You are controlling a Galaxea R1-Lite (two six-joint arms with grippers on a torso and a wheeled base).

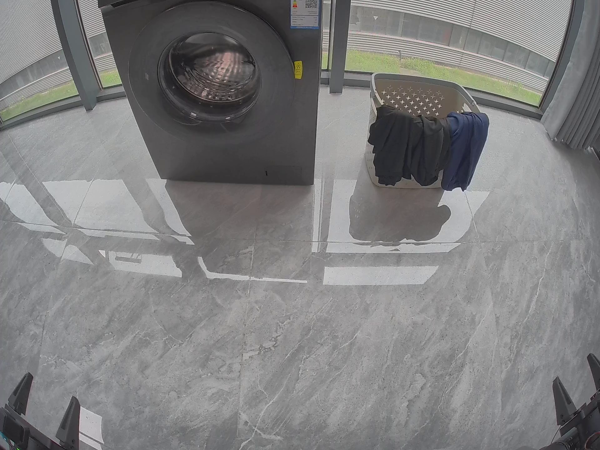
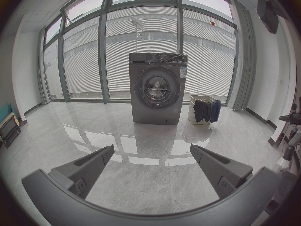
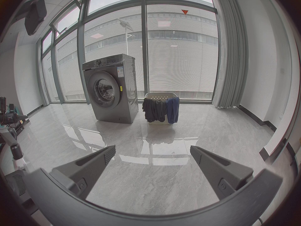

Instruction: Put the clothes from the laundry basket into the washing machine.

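Both the left tool [image 2: 150,148] and right tool [image 3: 152,148] are released, jaws wide apart, grasping nothing, above the near floor [image 1: 300,345]. Clothes [image 1: 425,148] hang over the laundry basket [image 1: 400,79] rim, right of the far washing machine [image 1: 219,145].

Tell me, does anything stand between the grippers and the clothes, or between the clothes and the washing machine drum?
Nothing stands on the floor between the left gripper or the right gripper and the clothes draped over the laundry basket. The door of the washing machine looks shut, so it blocks the drum.
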